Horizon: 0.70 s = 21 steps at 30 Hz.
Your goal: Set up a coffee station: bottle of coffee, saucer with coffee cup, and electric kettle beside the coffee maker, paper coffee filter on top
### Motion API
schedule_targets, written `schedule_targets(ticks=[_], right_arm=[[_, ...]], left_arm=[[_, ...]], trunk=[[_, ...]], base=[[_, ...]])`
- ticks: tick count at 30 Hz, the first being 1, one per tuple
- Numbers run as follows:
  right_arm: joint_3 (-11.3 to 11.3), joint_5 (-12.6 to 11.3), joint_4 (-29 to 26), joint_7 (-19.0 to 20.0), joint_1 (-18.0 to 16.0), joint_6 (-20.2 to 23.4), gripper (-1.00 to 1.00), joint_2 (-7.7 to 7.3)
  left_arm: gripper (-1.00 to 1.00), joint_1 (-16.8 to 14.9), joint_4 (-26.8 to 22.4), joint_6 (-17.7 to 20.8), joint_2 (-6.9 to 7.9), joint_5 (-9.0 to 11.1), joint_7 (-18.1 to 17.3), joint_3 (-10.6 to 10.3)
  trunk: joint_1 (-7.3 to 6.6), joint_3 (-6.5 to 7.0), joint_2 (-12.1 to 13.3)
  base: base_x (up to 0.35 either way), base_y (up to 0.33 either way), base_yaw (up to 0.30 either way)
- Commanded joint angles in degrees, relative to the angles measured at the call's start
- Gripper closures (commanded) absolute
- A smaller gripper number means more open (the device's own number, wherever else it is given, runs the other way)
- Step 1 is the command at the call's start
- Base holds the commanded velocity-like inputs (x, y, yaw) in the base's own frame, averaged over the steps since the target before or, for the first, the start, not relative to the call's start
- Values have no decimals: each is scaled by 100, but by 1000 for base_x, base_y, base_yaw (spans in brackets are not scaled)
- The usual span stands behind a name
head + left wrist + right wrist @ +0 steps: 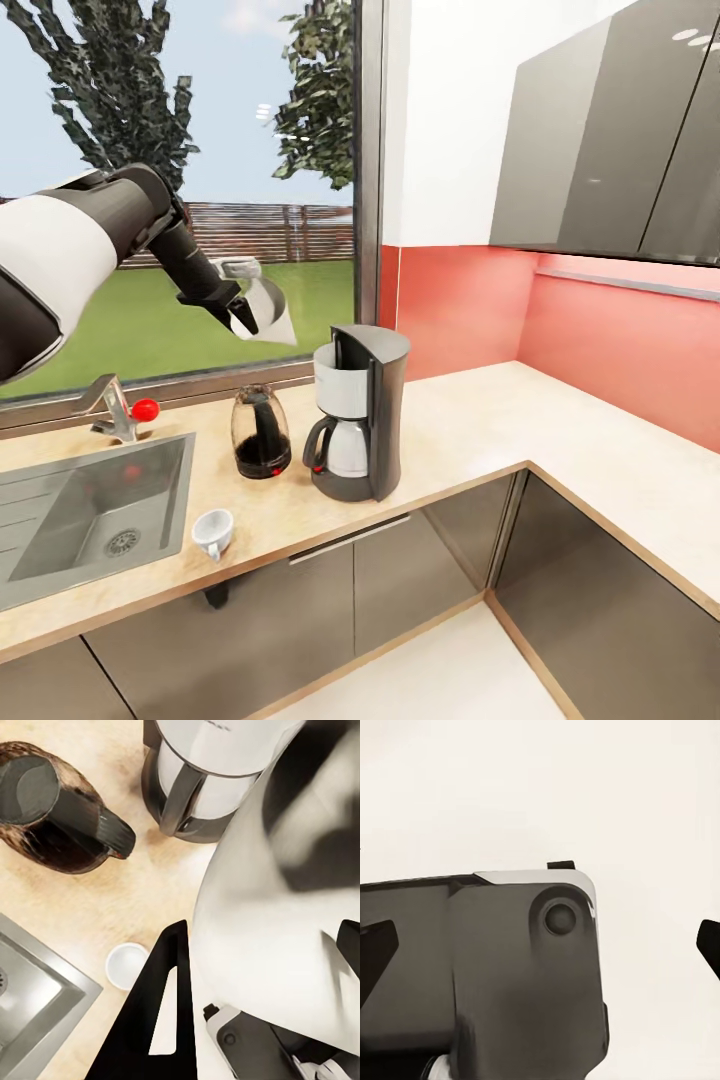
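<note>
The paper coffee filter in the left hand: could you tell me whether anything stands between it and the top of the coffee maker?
Nothing visible does. The left hand holds the paper coffee filter in open air, above the electric kettle and just left of the coffee maker, whose top is bare.

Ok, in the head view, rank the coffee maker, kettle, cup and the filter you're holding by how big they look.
Largest to smallest as they appear:
1. the coffee maker
2. the electric kettle
3. the paper coffee filter, held up in the left gripper; height and distance differ, so its place is unsure
4. the coffee cup
</note>
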Motion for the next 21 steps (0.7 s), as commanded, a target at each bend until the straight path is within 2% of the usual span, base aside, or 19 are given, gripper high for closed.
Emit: schedule_targets(ticks=[1, 8, 21], right_arm=[[-41, 0, 4, 3, -3, -21, -100, 4], [-34, 0, 4, 3, -3, -21, -100, 3], [-27, 0, 4, 3, -3, -21, -100, 3]], left_arm=[[100, -4, 4, 49, 1, 47, -26, -51], [100, 1, 6, 47, 10, 47, -26, -50], [100, -3, 2, 51, 3, 47, -26, -50]], trunk=[[3, -9, -9], [3, -9, -9], [3, -9, -9]], base=[[0, 0, 0], [99, -131, 76], [97, -250, 262]])
